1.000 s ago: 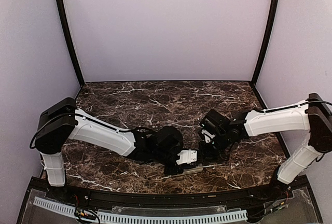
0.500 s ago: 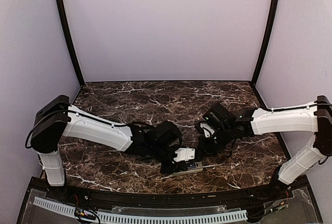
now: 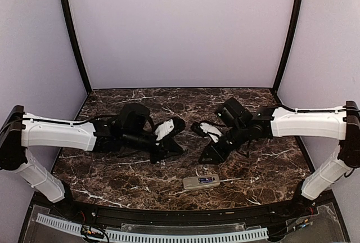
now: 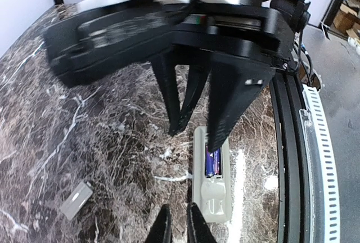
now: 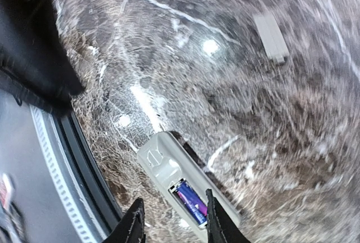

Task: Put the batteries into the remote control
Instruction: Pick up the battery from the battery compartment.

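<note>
The remote control (image 3: 201, 182) lies back-up near the table's front edge, its compartment open with the blue-purple batteries (image 4: 212, 161) lying in it. It also shows in the left wrist view (image 4: 211, 195) and the right wrist view (image 5: 169, 167), batteries (image 5: 190, 199) included. My left gripper (image 3: 171, 146) hovers left of and behind the remote, its fingers (image 4: 163, 229) closed to a thin slit and empty. My right gripper (image 3: 206, 156) hangs above the remote's far side, open and empty, and its fingers (image 4: 174, 116) show in the left wrist view.
A small flat grey cover piece (image 4: 77, 199) lies on the marble table (image 3: 264, 170) away from the remote and also shows in the right wrist view (image 5: 271, 36). The black front rail (image 3: 169, 216) runs just beyond the remote. Lilac walls enclose the table.
Both grippers have drawn back from the remote. The left arm swung far back and left, the right rose and moved back. The remote now lies uncovered on the table.
</note>
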Robot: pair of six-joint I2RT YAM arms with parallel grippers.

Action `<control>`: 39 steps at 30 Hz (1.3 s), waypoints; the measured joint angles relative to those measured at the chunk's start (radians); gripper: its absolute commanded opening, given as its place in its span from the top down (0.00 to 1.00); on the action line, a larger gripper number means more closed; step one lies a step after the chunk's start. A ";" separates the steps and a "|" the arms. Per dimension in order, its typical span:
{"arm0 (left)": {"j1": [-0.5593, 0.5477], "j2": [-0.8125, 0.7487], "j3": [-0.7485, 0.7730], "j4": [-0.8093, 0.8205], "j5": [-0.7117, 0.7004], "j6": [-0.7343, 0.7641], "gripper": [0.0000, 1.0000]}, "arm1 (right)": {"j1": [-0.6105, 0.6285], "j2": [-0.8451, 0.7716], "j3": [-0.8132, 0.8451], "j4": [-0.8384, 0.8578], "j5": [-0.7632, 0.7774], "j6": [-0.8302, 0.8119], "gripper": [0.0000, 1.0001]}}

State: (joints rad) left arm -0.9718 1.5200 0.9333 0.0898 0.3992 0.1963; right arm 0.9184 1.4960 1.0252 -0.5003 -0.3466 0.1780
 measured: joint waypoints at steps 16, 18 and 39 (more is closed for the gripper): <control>0.092 -0.227 -0.089 0.021 -0.157 -0.132 0.74 | 0.087 0.178 0.035 -0.049 -0.005 -0.697 0.62; 0.092 -0.193 -0.084 0.012 -0.152 -0.134 0.73 | 0.088 0.193 0.035 -0.058 0.005 -0.718 0.63; 0.092 -0.122 -0.081 -0.004 -0.119 -0.133 0.73 | 0.088 0.241 0.029 -0.024 0.030 -0.740 0.84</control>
State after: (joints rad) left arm -0.8799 1.3979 0.8520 0.0860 0.2802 0.0635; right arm 1.0061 1.7367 1.0538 -0.5243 -0.3168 -0.5617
